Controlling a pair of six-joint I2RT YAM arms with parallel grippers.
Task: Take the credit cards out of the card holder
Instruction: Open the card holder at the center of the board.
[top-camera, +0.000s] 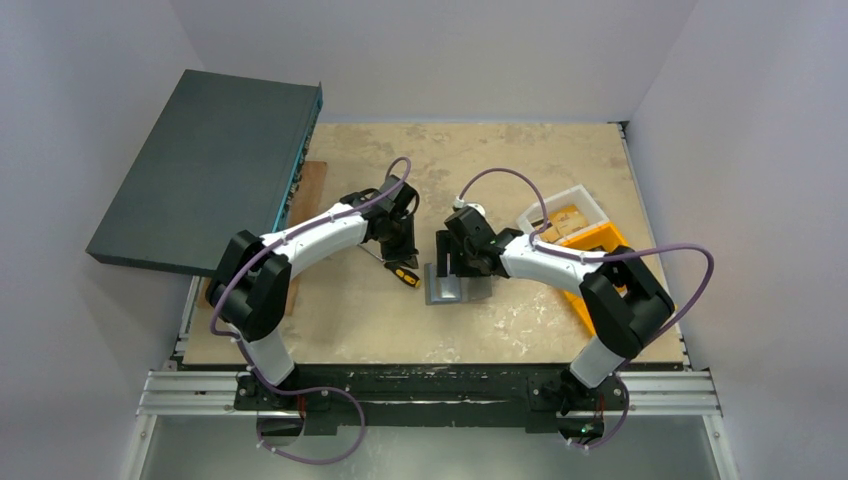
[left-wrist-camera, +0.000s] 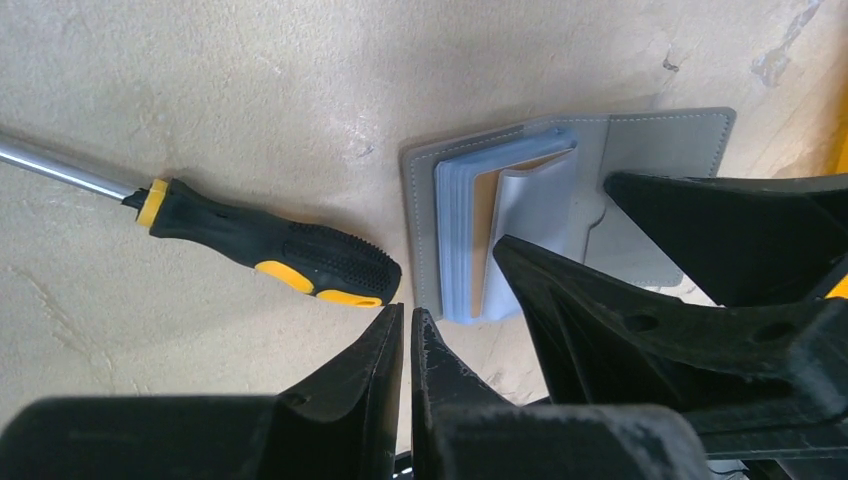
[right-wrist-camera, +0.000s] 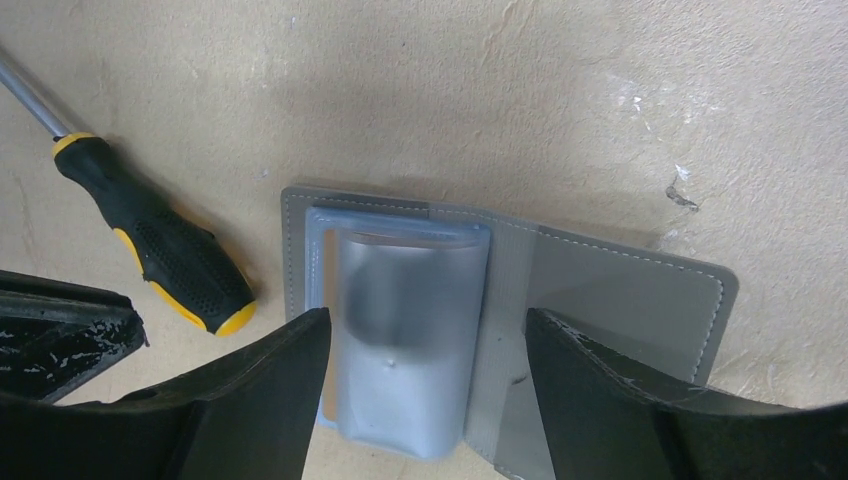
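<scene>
Top external view: the card holder lies open and flat on the table, at about 6 o'clock from the table's middle. The right tool stands directly over it. The left tool hangs just beside it at its 9 o'clock, above a black and yellow screwdriver that rests on the table.

Right wrist view: the right tool is spread wide, one finger on each side of the pale blue stack of sleeves in the card holder. The grey cover lies unfolded toward 3 o'clock. The fingers pinch nothing. The screwdriver lies at 9 o'clock of the holder, apart from it.

Left wrist view: the left tool has its fingers pressed together with nothing between them, above bare table between the screwdriver handle and the card holder. A tan edge shows among the sleeves; whether it is a card I cannot tell.

A large dark flat box overhangs the table's 10 o'clock corner. An orange bin sits at the 3 o'clock edge, with a clear tub just beyond it.
</scene>
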